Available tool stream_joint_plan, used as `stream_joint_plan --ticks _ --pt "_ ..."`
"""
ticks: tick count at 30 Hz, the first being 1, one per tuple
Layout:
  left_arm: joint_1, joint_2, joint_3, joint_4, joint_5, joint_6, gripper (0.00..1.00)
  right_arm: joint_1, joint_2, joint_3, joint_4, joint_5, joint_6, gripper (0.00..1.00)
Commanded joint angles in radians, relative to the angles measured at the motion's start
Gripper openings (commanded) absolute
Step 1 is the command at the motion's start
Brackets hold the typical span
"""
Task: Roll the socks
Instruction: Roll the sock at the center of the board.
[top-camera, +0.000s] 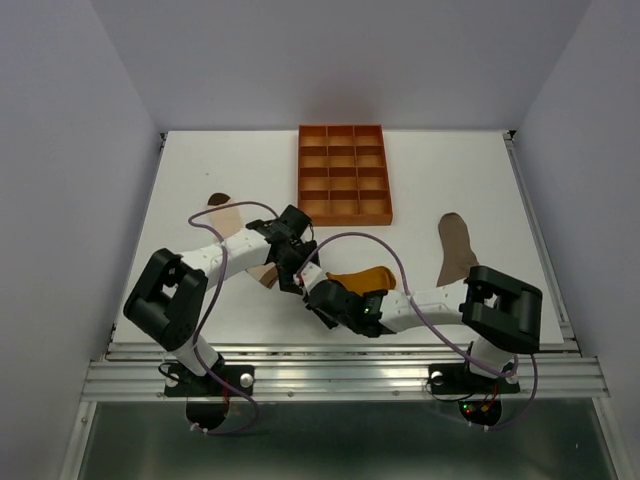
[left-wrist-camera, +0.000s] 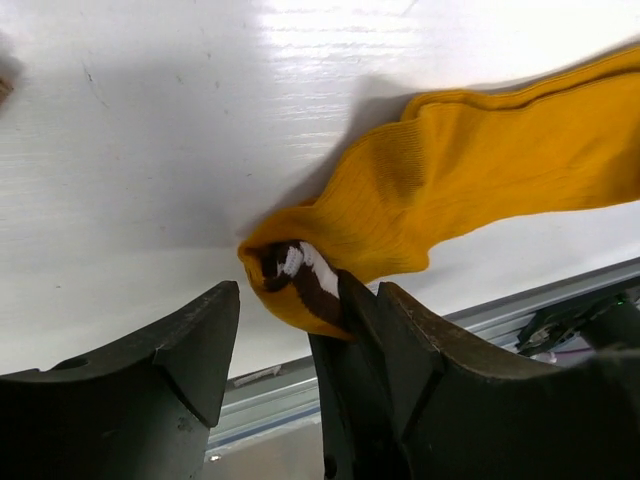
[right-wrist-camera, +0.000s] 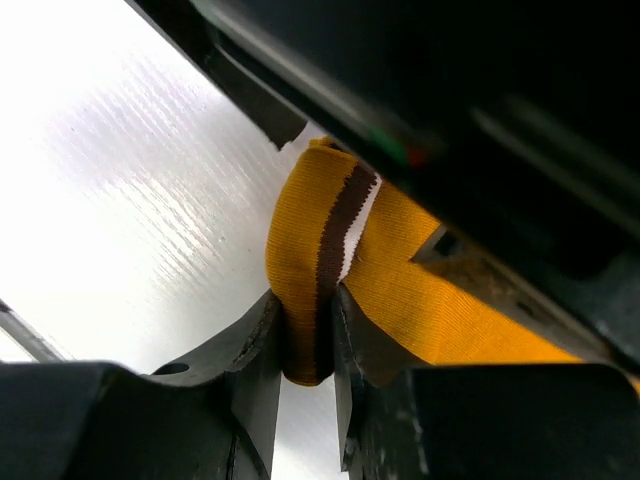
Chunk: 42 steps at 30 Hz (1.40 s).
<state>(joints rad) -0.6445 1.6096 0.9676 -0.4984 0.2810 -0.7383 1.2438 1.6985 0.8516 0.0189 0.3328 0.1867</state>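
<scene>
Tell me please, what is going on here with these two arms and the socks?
The right end effector is shut on the folded striped cuff of the mustard-yellow sock, in the middle between the two arms. The left end effector stands open right beside that cuff and does not grip it. The taupe sock on the right and the cream sock on the left lie flat, not yet rolled.

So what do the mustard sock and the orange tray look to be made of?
Mustard sock: knitted fabric, matte and soft; fine ribbing shows and it folds limply. Orange tray: probably rigid plastic, going by thin straight grid walls and even colour; finish too small to tell.
</scene>
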Motion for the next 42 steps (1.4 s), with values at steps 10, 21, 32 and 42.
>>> stream_joint_plan --ticks 10,21,32,42 --pt "0.059 -0.122 -0.050 0.087 -0.068 -0.023 0.68 -0.213 -0.108 -0.216 0.249 -0.397 0.240 0.01" --pt "0.059 -0.158 -0.096 0.145 -0.051 -0.006 0.68 -0.406 -0.073 -0.344 0.460 -0.662 0.434 0.01" --pt "0.045 -0.139 -0.152 0.280 0.073 -0.010 0.68 -0.527 -0.008 -0.430 0.599 -0.775 0.571 0.01" --pt "0.003 -0.027 -0.124 0.359 0.110 -0.010 0.65 -0.537 0.012 -0.434 0.602 -0.775 0.594 0.01"
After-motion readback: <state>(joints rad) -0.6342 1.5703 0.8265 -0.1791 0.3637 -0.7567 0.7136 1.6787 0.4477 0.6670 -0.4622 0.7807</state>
